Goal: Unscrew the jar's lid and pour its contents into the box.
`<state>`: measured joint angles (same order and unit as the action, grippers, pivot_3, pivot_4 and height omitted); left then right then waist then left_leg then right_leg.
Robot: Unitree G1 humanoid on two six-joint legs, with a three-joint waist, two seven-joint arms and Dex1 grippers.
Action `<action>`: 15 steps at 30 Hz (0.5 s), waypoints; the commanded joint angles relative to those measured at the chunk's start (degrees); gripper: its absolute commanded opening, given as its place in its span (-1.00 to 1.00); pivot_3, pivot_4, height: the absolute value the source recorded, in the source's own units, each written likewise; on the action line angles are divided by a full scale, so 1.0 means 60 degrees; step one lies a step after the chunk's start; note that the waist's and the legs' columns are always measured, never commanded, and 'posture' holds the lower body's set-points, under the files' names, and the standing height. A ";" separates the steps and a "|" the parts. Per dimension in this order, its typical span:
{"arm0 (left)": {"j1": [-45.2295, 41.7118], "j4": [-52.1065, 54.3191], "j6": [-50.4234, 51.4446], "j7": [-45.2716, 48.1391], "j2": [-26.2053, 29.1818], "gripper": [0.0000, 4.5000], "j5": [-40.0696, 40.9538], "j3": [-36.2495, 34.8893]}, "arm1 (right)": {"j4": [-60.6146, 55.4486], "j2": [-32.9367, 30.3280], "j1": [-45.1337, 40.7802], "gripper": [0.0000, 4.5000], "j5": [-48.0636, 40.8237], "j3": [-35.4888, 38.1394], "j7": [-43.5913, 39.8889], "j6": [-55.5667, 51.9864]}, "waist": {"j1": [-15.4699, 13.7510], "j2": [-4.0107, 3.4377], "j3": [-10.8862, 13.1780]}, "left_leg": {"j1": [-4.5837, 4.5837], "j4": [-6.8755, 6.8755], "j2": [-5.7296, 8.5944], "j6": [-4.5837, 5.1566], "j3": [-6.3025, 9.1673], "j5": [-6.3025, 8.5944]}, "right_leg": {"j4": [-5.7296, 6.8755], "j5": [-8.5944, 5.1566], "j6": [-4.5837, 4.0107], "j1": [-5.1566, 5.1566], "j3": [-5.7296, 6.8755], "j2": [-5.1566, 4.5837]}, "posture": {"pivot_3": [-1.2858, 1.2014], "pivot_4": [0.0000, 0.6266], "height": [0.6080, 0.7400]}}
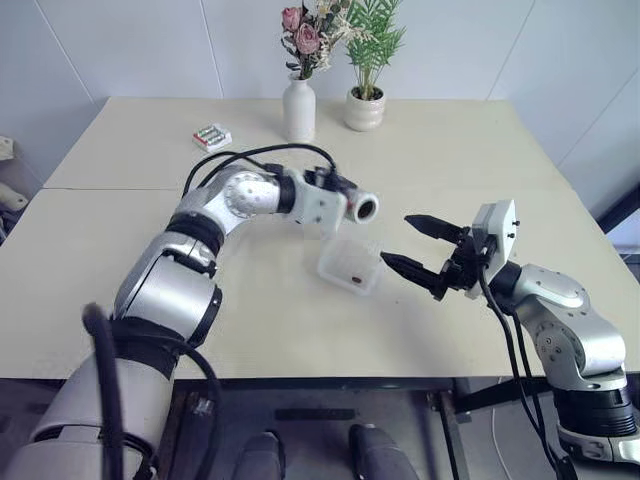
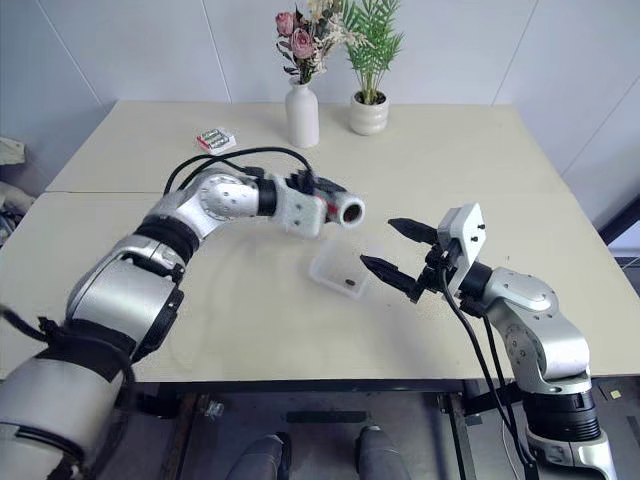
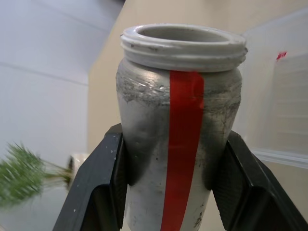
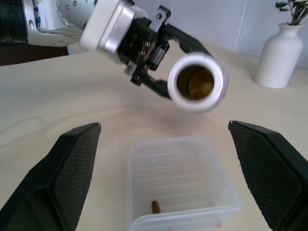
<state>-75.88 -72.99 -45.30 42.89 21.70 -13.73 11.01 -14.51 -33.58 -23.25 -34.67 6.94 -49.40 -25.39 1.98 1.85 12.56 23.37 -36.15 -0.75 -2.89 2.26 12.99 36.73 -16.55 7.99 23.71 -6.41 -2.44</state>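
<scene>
Jaws: your left gripper (image 1: 345,200) clamps the jar (image 1: 362,207), tipped sideways, open mouth above the box (image 1: 350,265) on the counter (image 1: 120,260). One brown bit (image 4: 156,207) inside the box. Right gripper (image 1: 422,247) spread wide, empty, beside the box.

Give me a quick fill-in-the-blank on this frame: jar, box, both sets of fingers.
1. The left gripper holds the jar tipped on its ____ above the box.
2. The jar's mouth has no ____ on it.
3. The right gripper has its fingers ____, with nothing between them.
4. One small brown bit lies inside the ____.

Missing words: side; lid; open; box
</scene>
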 commanded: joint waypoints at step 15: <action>0.4551 0.5207 0.6743 -0.3139 0.1107 -0.14 0.4338 -0.5055 | -0.0867 -0.1070 -0.1507 0.99 -0.0168 -0.0645 -0.1474 -0.0506 | 0.0181 0.0000 -0.0007 | -0.0028 -0.0031 -0.0010 0.0001 0.0047 -0.0025 | 0.0061 0.0018 -0.0016 -0.0020 0.0017 0.0005 | 0.03 -0.52 1.00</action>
<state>-50.31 -44.11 -5.67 27.28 26.67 10.69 -16.06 -17.92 -39.42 -31.44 -35.31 2.01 -58.41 -28.85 3.06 1.85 12.52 23.17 -36.30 -0.81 -2.89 2.52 12.84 37.09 -16.45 7.89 23.58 -6.30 -2.43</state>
